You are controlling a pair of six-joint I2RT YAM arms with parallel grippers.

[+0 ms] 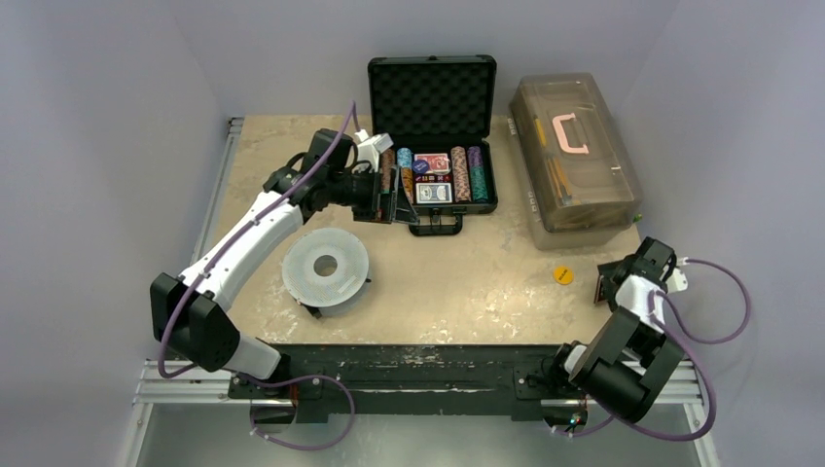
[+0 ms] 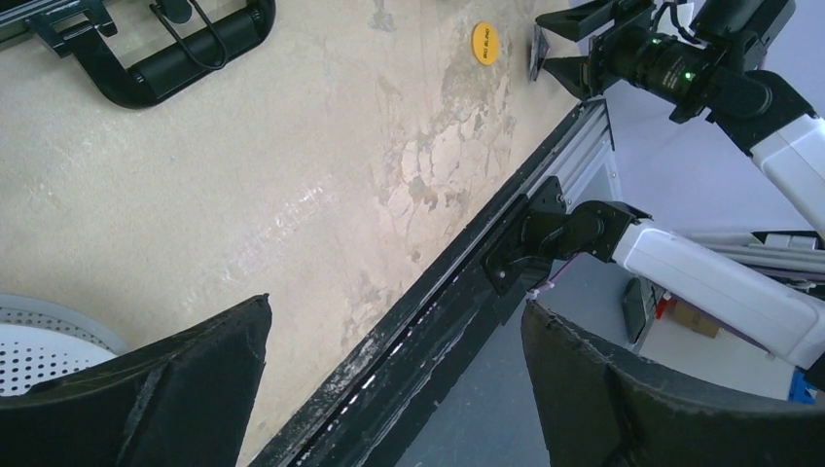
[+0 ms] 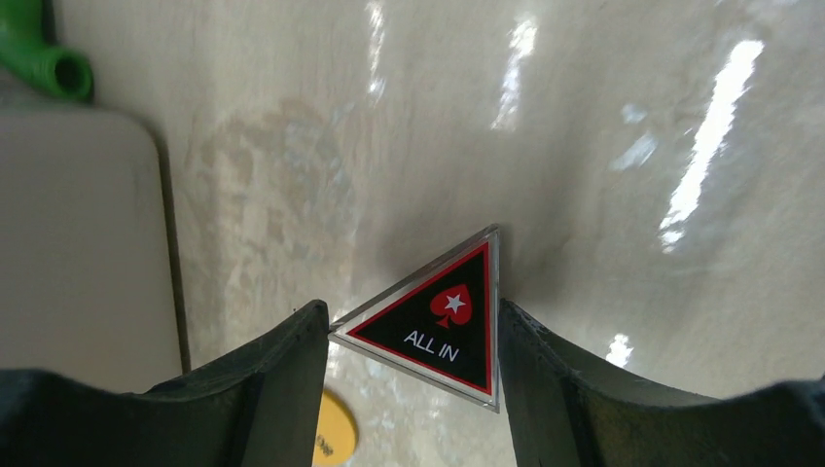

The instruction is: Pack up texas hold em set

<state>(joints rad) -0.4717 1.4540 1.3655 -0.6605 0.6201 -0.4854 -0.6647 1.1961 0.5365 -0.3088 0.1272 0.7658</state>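
The black briefcase (image 1: 433,100) stands open at the back centre, foam-lined lid up, with rows of coloured chips (image 1: 468,173) and two card decks (image 1: 433,178) inside. Its black handle (image 1: 435,228) faces me and also shows in the left wrist view (image 2: 165,53). My left gripper (image 1: 389,202) hangs open and empty by the case's left side (image 2: 397,306). My right gripper (image 1: 601,284) is shut on a black triangular "ALL IN" button (image 3: 443,326) just above the table at the right. A round yellow button (image 1: 562,275) lies just left of it (image 3: 336,428).
A translucent brown toolbox (image 1: 574,151) with a pink handle stands at the back right, close behind the right gripper. A grey-white perforated disc (image 1: 325,265) sits on the near left of the table. The black rail (image 1: 418,355) runs along the near edge.
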